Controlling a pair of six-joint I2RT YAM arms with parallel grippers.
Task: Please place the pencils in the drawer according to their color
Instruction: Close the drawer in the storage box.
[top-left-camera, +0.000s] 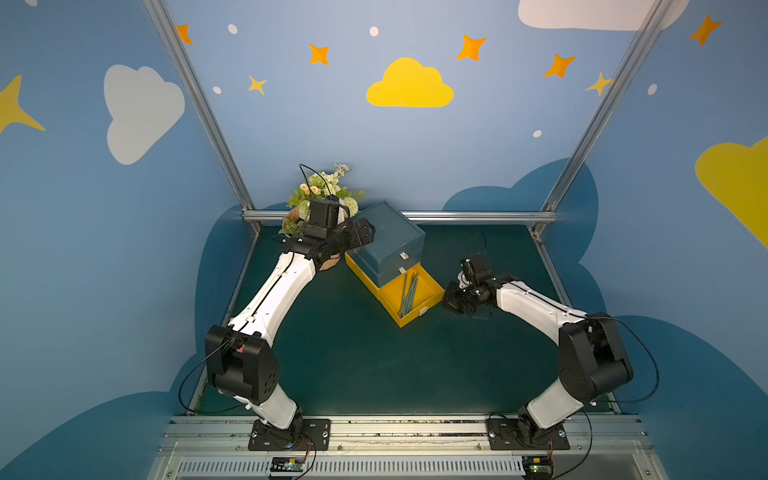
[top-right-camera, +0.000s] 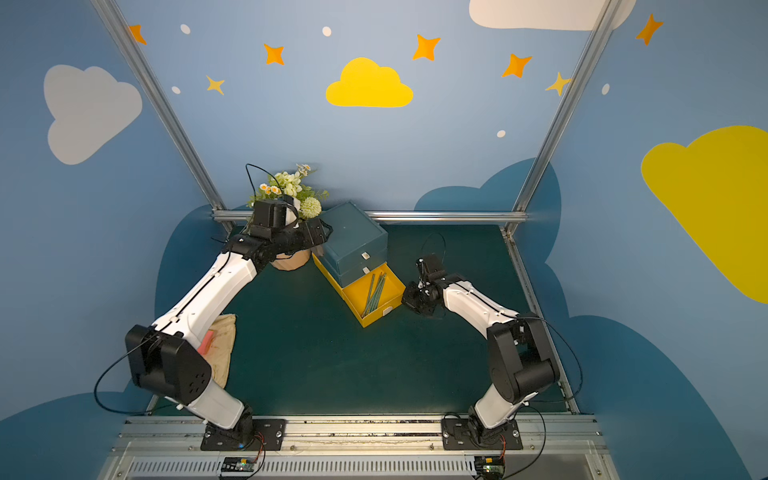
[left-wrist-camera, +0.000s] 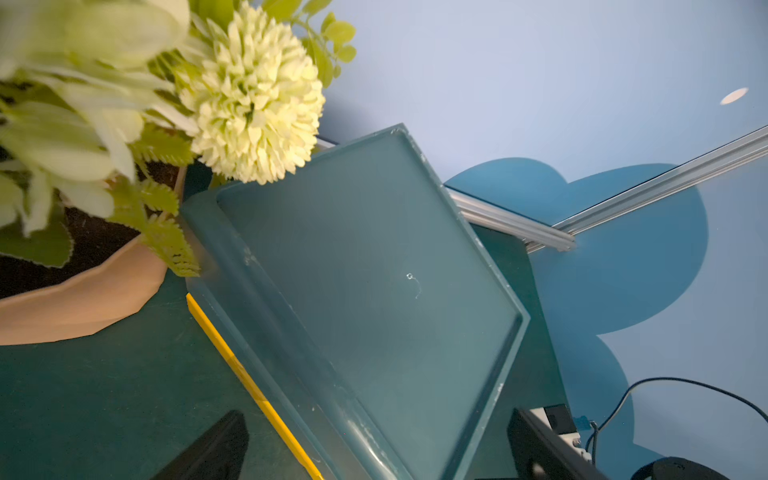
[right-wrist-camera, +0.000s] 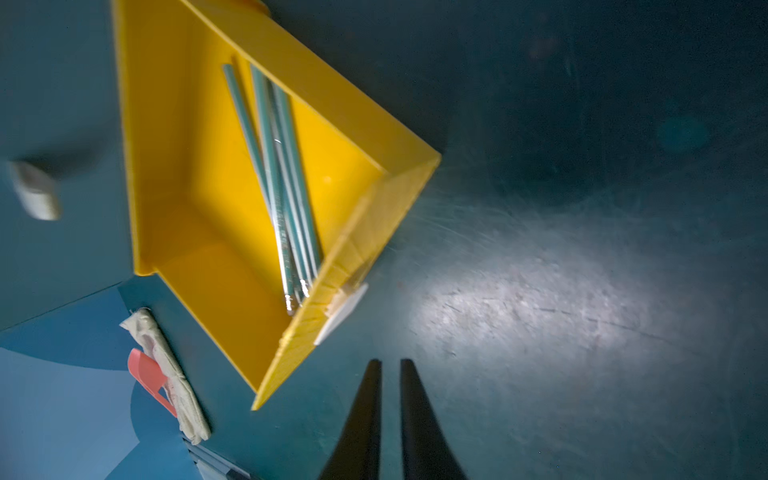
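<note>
Several pale grey-green pencils (top-left-camera: 408, 293) (top-right-camera: 375, 291) (right-wrist-camera: 282, 187) lie together in the yellow drawer (top-left-camera: 417, 316) (top-right-camera: 372, 319) (right-wrist-camera: 187, 187). That drawer is pulled out from the bottom of a teal cabinet (top-left-camera: 386, 232) (top-right-camera: 353, 232) (left-wrist-camera: 374, 270); the two teal drawers above it are closed. My right gripper (top-left-camera: 445, 301) (top-right-camera: 407, 299) (right-wrist-camera: 390, 361) hangs low over the mat just off the drawer's front wall, beside its white tab, shut with nothing between its fingers. My left gripper (top-left-camera: 363, 232) (top-right-camera: 322, 232) (left-wrist-camera: 374, 419) is open, its fingers apart above the cabinet.
A flower pot (top-left-camera: 320, 195) (top-right-camera: 291, 187) (left-wrist-camera: 249, 91) stands right behind my left wrist, against the cabinet. A beige cloth with a pink item (top-right-camera: 222, 345) (right-wrist-camera: 166, 365) lies at the left edge of the mat. An aluminium rail (top-left-camera: 478, 216) bounds the back.
</note>
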